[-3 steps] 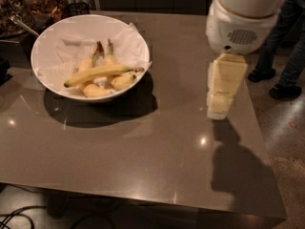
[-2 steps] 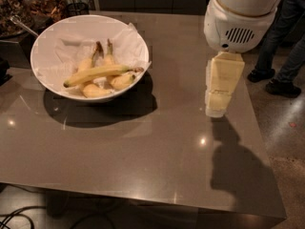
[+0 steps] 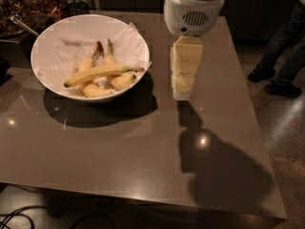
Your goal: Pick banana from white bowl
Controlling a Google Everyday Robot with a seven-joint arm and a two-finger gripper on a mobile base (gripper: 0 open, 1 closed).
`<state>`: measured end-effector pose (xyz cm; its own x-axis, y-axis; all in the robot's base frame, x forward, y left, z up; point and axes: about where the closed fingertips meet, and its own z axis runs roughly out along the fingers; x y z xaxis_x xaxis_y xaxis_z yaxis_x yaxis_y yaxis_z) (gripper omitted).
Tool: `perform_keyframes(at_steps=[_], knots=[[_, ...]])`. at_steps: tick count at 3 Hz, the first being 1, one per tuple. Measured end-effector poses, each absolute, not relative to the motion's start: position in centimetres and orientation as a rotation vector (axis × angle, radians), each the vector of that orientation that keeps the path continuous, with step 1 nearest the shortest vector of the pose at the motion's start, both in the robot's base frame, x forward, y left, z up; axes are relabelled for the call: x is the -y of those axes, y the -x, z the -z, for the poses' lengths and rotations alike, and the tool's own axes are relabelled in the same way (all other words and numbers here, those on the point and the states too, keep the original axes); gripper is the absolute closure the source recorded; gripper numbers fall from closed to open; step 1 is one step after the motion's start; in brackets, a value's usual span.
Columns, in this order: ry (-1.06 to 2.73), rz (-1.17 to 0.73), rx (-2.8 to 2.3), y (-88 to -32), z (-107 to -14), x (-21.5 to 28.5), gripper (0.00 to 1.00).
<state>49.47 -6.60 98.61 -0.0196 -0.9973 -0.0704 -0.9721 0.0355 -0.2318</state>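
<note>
The white bowl (image 3: 57, 32), wide and lined with crumpled white paper, stands at the back left of the grey table. The banana (image 3: 97, 73), long and slender, lies across the front of the bowl with its greenish tip to the left and its dark stem end to the right. Shorter stubby bananas (image 3: 90, 61) lie under and behind it. My gripper (image 3: 182, 92) hangs from the white arm above the table, to the right of the bowl and apart from it, with nothing in it.
The grey table (image 3: 143, 147) ends at the front and right, with a speckled floor beyond. A person's legs and shoes (image 3: 281, 66) stand at the right. Dark clutter and a metal utensil (image 3: 21, 25) sit behind the bowl at the left.
My arm and gripper have moved left, closer to the bowl. The bowl and the bananas have not moved.
</note>
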Motion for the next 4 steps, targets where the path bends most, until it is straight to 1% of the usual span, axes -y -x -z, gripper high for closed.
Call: perform_keyframes(at_steps=[1,2,3,4], knots=[[2.172,0.178,-1.974,-51.8,-98.1,1.2,0.0],[2.275,0.174,-1.867,-53.4,-97.4,-2.6,0.0],[2.249,0.142,-1.837,-53.7,-97.1,-3.3,0.0],[2.265,0.095,-1.815,-55.7,-96.8,-4.4,0.0]])
